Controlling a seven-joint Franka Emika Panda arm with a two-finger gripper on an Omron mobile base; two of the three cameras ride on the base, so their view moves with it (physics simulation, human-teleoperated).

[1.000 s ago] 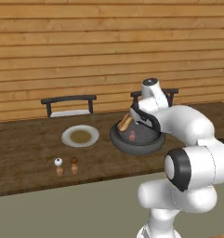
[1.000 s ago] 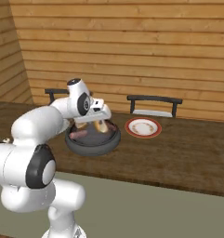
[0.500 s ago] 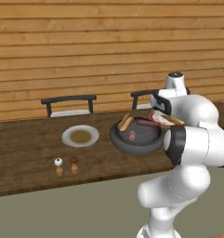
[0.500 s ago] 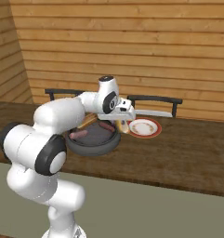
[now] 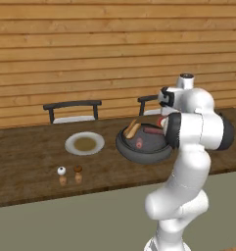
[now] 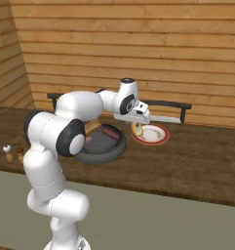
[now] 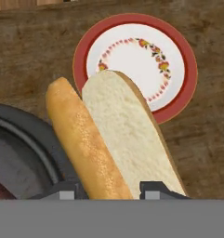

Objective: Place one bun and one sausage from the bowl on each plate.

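My gripper is shut on a split hot-dog bun, which hangs over the near-left edge of a red-rimmed white plate. From the right base view the gripper holds the bun just above that plate. The dark grey bowl sits left of it with two sausages and another bun inside. In the left base view the bowl holds a bun and two sausages. A white plate with a brownish centre lies left of the bowl.
Two small shakers stand near the table's front edge, left of the bowl. Two dark chair backs rise behind the table against the wooden wall. My own arm hides the table's right part in the left base view.
The arm has swung right from over the bowl, carrying the bun to above the red-rimmed plate. The bowl and the plates have stayed put.
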